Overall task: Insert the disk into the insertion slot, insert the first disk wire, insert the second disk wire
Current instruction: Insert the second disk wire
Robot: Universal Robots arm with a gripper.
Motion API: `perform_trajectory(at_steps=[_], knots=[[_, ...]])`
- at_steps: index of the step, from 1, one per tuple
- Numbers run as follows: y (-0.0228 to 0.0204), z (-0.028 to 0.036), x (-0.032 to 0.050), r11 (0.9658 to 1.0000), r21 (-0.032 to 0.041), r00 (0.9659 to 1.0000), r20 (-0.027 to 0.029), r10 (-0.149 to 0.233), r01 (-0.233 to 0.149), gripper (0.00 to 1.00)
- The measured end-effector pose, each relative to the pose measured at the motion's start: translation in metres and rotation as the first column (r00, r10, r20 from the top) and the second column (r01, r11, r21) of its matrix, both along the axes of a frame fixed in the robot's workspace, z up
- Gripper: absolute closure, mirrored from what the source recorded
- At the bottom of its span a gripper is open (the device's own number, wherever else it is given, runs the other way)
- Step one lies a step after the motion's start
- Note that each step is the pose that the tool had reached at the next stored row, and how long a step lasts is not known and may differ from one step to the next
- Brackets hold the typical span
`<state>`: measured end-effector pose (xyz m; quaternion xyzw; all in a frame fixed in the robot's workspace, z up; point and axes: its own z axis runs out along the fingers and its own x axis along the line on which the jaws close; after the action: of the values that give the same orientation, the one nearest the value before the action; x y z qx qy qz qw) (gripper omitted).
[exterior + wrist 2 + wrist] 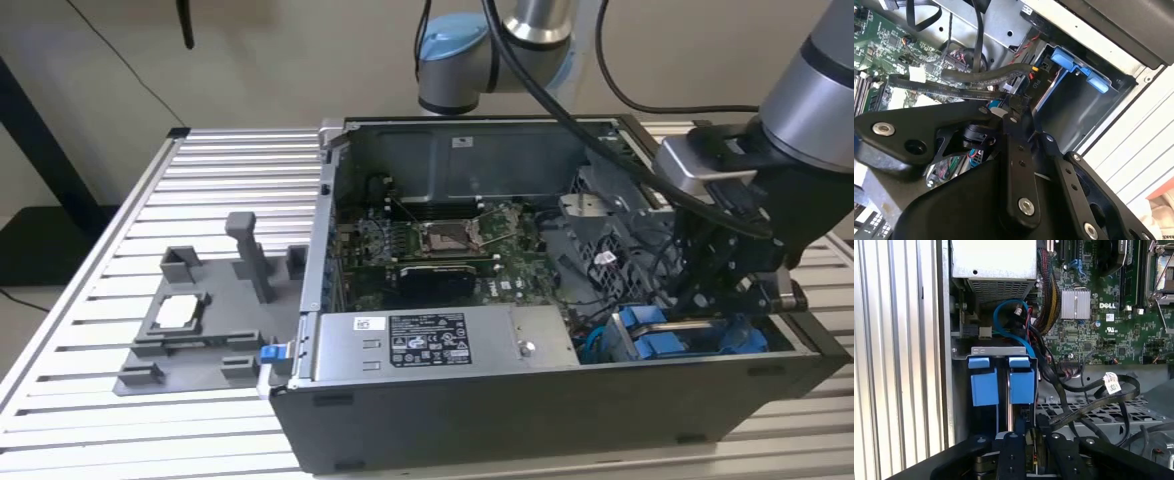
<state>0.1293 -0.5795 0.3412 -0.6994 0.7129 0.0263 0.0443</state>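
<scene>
Slatted metal tabling (pixel 160 420) carries an open computer case (pixel 534 420), where the gripper (pixel 727 300), its claw part open, reaches down at the blue-railed insertion slot (pixel 681 335), apparently with the disk seated and a wire insertion in hand, needing careful alignment.

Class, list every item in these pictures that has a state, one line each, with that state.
Computer case: side panel off, interior exposed.
Insertion slot: disk seated inside.
Blue carrier tabs: side by side at the bay's edge.
Gripper: low at the bay; fingers part open.
CPU socket: cooler absent.
Grey fixture: on the table beside the case.
</scene>
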Motion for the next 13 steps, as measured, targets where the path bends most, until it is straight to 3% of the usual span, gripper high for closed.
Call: perform_trajectory(at_steps=[3,13], knots=[[0.0000,0.0028,0.0000,1.0000,-0.0003,1.0000,-0.0004,0.000,0.000,0.76],[0.0000,0.0281,-0.0001,1.0000,-0.0001,1.0000,-0.0004,-0.002,0.002,0.76]])
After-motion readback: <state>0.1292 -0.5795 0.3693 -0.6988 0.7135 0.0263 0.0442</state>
